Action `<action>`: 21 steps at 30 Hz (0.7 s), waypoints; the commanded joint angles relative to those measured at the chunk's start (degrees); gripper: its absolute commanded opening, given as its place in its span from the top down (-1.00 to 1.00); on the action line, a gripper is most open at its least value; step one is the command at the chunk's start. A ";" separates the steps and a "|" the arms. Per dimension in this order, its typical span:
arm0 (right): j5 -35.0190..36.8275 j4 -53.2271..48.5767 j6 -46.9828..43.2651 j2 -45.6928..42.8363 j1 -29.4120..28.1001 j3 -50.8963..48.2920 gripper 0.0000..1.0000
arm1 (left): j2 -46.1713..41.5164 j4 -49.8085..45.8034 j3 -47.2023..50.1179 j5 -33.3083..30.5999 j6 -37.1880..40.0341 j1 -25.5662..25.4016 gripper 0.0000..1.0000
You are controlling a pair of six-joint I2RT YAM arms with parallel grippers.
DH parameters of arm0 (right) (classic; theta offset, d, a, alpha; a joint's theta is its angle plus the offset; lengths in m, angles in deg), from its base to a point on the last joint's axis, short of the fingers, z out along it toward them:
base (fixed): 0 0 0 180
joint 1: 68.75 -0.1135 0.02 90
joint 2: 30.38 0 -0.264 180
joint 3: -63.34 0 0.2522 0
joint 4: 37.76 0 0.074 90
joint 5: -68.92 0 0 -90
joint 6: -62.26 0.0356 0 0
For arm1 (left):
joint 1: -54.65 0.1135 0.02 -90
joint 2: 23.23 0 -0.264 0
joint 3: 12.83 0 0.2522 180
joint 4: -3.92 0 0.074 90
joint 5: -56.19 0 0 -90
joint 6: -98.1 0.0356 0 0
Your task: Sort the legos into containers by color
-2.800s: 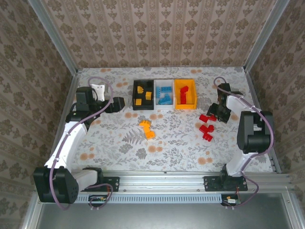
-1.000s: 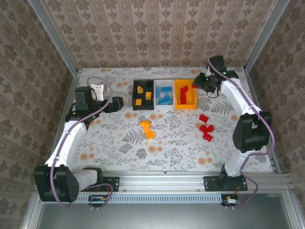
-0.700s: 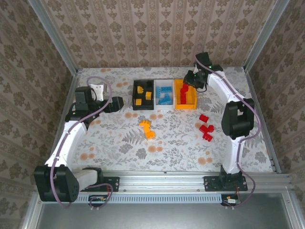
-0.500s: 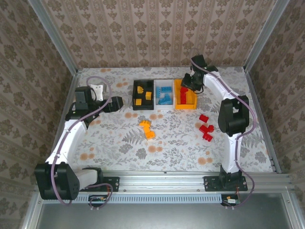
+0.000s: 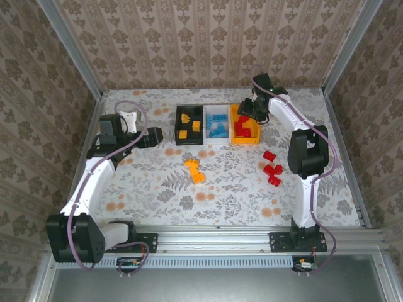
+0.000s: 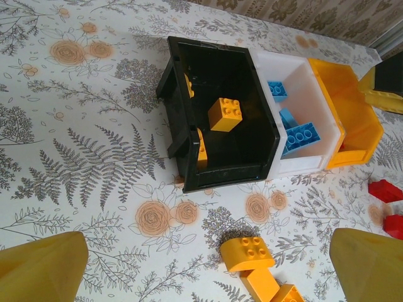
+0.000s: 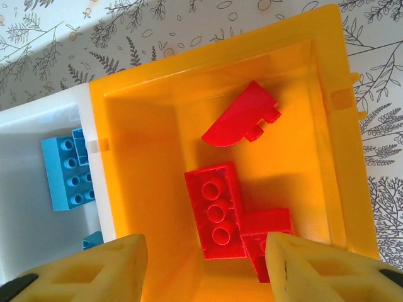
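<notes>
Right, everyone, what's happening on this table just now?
The right robot arm is sorting bricks by colour. The right gripper hangs open over the orange bin, which holds red bricks. The left gripper sits open beside the black bin. Loose yellow bricks and loose red bricks lie on the table.

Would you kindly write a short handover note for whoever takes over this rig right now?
Left gripper: open, empty, left of the black bin.
Right gripper: open, empty, over the orange bin.
Done: binned yellow bricks in black, blue bricks in the white bin, binned red bricks in orange.
Left: loose yellow bricks and loose red bricks on the table, to be sorted.
</notes>
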 commanded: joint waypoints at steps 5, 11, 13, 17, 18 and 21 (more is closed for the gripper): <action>1.09 -0.32 -0.48 -4.72 0.12 -2.71 -0.12 | -0.48 -0.08 -1.32 0.70 -0.46 0.38 -1.00; 1.76 -1.45 -2.91 -12.81 0.12 -7.91 -0.18 | -1.15 -0.15 -1.26 0.31 -0.30 0.47 -1.00; 2.37 -2.42 -3.94 -15.95 0.08 -11.02 -0.19 | -1.17 -0.05 -1.19 0.34 -0.23 0.42 -1.00; 6.02 -6.16 -5.19 -22.05 0.08 -18.20 -0.22 | -1.26 0.16 -1.11 0.57 -0.45 0.48 -1.00; 7.50 -7.04 -5.33 -23.96 0.11 -20.89 -0.23 | -1.26 0.19 -1.04 0.61 -0.54 0.40 -0.99; 11.00 -8.28 -5.22 -29.31 0.38 -29.08 -0.29 | -1.26 0.46 -1.01 0.81 -0.76 0.38 -1.00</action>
